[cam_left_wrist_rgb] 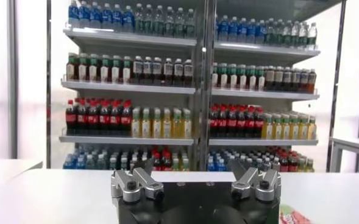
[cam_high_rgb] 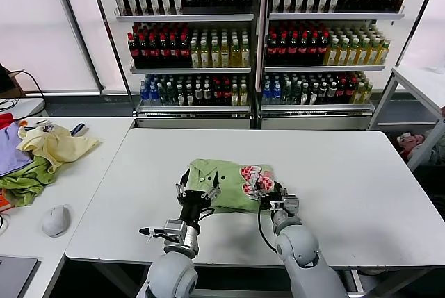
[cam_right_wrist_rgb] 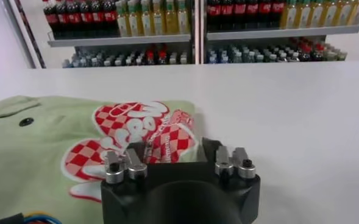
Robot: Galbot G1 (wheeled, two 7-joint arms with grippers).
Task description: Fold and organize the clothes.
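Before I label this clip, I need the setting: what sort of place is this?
Probably a lab or demo room staged like a shop: drink shelves packed with bottles stand behind white tables, with a folded shirt on one and a computer mouse on another.

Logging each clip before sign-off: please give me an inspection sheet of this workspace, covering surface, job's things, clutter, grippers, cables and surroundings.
Surface: white table, bare apart from the shirt.
Job's things: folded green shirt with red-and-white print, near the front edge.
Clutter: pile of clothes and a mouse on the side table.
Grippers: left gripper open at the shirt's near left edge; right gripper at its right edge, over the print.
Cables: black cable along the right arm.
Surroundings: bottle shelves behind.
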